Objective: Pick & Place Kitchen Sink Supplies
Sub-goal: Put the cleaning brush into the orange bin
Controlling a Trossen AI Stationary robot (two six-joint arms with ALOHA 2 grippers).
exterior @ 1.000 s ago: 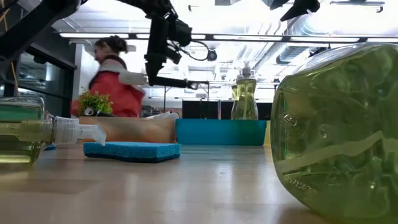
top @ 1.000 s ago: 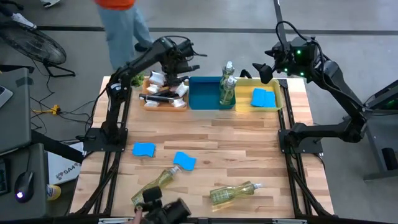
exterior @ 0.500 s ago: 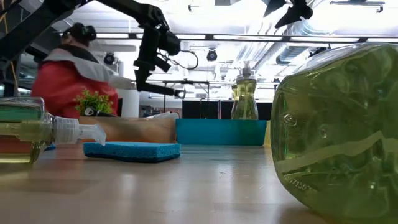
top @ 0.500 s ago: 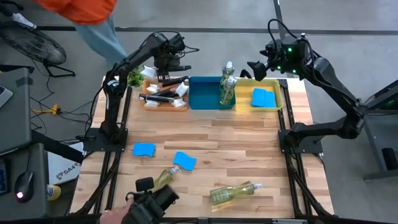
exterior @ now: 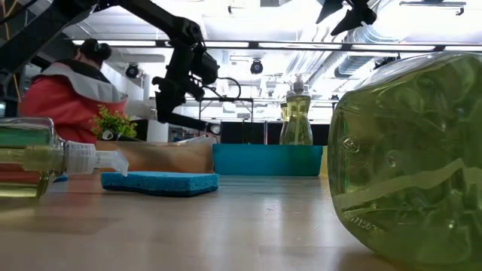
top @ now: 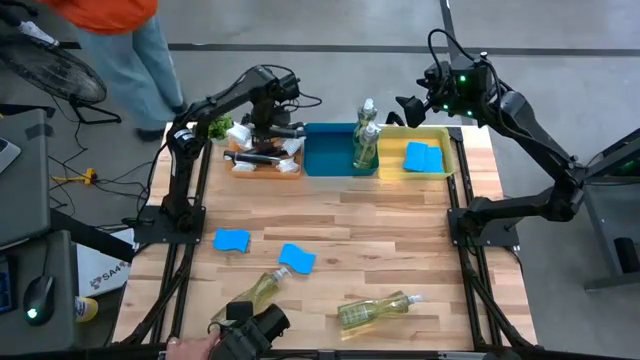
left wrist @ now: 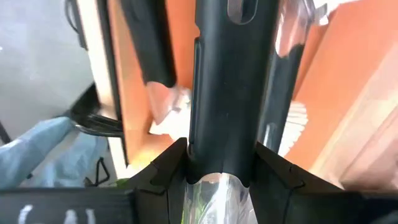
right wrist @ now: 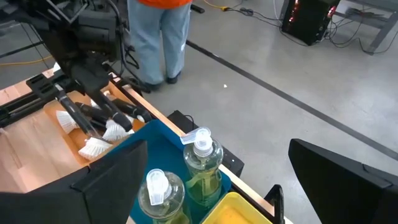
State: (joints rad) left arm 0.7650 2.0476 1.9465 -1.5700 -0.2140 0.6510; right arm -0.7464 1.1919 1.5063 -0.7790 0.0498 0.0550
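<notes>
Currently I see my left gripper (top: pixel 262 128) pinching a black long-handled brush with a white head (top: pixel 285 128) above the orange wooden tray (top: pixel 268 170); my right gripper (top: pixel 412 104) hangs spread wide over the yellow bin (top: pixel 452 155).

High view: even overhead light, wooden table (top: pixel 400 240) evenly bright, shadows soft and short. Low view: strong backlight from ceiling strip lights (exterior: pixel 301 45), upper frame blown out, arms read as silhouettes; near bottle (exterior: pixel 407 158) at right is in fair focus and bulges at the edge. Left wrist view: brush handle (left wrist: pixel 224 87) too close, blurred, glare streaks. Right wrist view: sharp, daylight-bright floor.
</notes>
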